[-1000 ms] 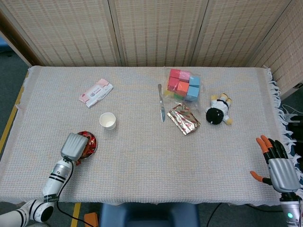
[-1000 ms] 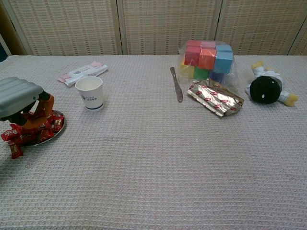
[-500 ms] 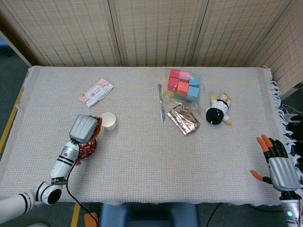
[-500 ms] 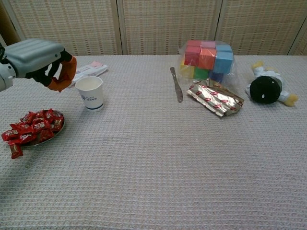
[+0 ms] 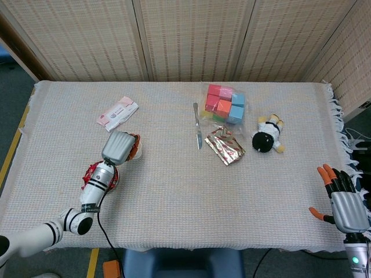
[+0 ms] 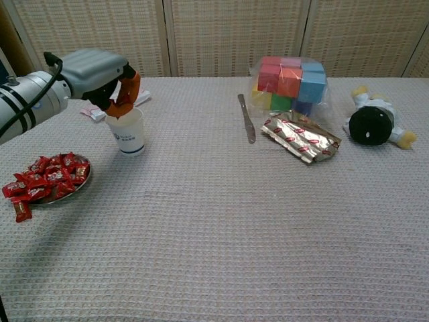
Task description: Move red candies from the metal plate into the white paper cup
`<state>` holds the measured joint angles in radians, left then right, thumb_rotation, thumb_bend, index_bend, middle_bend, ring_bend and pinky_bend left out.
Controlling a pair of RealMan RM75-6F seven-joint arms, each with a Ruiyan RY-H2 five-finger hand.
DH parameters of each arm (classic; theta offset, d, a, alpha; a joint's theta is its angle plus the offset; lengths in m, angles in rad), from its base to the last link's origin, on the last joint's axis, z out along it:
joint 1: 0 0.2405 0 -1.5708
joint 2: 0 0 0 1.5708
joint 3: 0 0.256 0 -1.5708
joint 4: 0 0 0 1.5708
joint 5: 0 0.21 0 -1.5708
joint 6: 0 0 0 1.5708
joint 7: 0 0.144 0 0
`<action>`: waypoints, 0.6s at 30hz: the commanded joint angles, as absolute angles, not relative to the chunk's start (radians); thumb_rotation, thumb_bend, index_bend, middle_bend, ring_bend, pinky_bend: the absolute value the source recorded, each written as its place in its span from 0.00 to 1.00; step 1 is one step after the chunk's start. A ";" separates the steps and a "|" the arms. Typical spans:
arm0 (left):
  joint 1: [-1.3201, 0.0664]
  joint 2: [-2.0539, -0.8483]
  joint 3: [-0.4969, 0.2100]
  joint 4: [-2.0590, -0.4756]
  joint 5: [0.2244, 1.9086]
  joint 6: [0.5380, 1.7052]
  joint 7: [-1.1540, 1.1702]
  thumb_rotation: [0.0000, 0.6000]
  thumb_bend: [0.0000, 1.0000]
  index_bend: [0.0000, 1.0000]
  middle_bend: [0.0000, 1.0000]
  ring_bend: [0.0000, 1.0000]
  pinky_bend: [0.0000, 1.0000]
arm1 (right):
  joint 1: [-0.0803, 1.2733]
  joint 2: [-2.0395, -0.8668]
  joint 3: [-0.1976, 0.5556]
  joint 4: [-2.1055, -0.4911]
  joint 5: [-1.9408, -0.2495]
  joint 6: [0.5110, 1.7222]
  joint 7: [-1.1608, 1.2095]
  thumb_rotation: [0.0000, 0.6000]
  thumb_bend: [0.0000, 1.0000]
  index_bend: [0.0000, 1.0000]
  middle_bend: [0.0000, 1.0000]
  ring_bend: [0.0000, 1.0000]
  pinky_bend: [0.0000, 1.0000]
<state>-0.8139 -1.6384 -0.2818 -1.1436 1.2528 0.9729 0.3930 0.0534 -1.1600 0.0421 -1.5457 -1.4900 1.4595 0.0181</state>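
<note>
The white paper cup stands upright left of centre; in the head view only its rim peeks out from under my left hand. That left hand hovers right over the cup's mouth with its orange fingertips pinched together and pointing down, apparently pinching a red candy that is mostly hidden. The metal plate lies near the front left, heaped with red candies; one stray candy lies on the cloth beside it. My right hand hovers open at the table's front right corner, holding nothing.
A pink packet lies behind the cup. A knife, a bag of coloured blocks, a foil packet and a small plush toy sit at the back right. The woven cloth covers the table.
My left hand has lifted off the plate and moved right and away from me, from the candies to above the cup. The right hand has barely shifted.
</note>
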 commanded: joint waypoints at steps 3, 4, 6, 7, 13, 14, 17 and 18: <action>-0.846 -1.685 -0.274 -1.070 1.258 0.964 0.358 1.00 0.66 0.74 0.71 0.64 1.00 | 0.052 -1.159 0.045 -1.544 -1.483 1.460 0.020 1.00 0.05 0.00 0.00 0.00 0.00; -0.849 -1.690 -0.272 -1.060 1.259 0.962 0.353 1.00 0.66 0.73 0.71 0.64 1.00 | 0.052 -1.159 0.045 -1.543 -1.482 1.458 0.020 1.00 0.05 0.00 0.00 0.00 0.00; -0.855 -1.700 -0.264 -1.035 1.260 0.954 0.350 1.00 0.64 0.72 0.70 0.63 1.00 | 0.053 -1.159 0.045 -1.543 -1.481 1.455 0.020 1.00 0.05 0.00 0.00 0.00 0.00; -0.858 -1.703 -0.260 -1.024 1.263 0.953 0.351 1.00 0.62 0.70 0.69 0.63 1.00 | 0.053 -1.159 0.046 -1.543 -1.480 1.454 0.020 1.00 0.05 0.00 0.00 0.00 0.00; -0.865 -1.712 -0.243 -0.990 1.283 0.960 0.323 1.00 0.52 0.48 0.55 0.51 0.98 | 0.053 -1.159 0.048 -1.544 -1.475 1.455 0.016 1.00 0.05 0.00 0.00 0.00 0.00; -0.866 -1.708 -0.242 -0.994 1.283 0.957 0.315 1.00 0.51 0.45 0.53 0.49 0.98 | 0.052 -1.159 0.048 -1.544 -1.475 1.454 0.015 1.00 0.05 0.00 0.00 0.00 0.00; -0.866 -1.693 -0.239 -1.015 1.279 0.945 0.307 1.00 0.49 0.39 0.47 0.43 0.97 | 0.053 -1.160 0.047 -1.544 -1.475 1.453 0.014 1.00 0.05 0.00 0.00 0.00 0.00; -0.865 -1.688 -0.237 -1.022 1.277 0.942 0.306 1.00 0.48 0.37 0.46 0.42 0.97 | 0.053 -1.160 0.047 -1.545 -1.476 1.453 0.014 1.00 0.05 0.00 0.00 0.00 0.00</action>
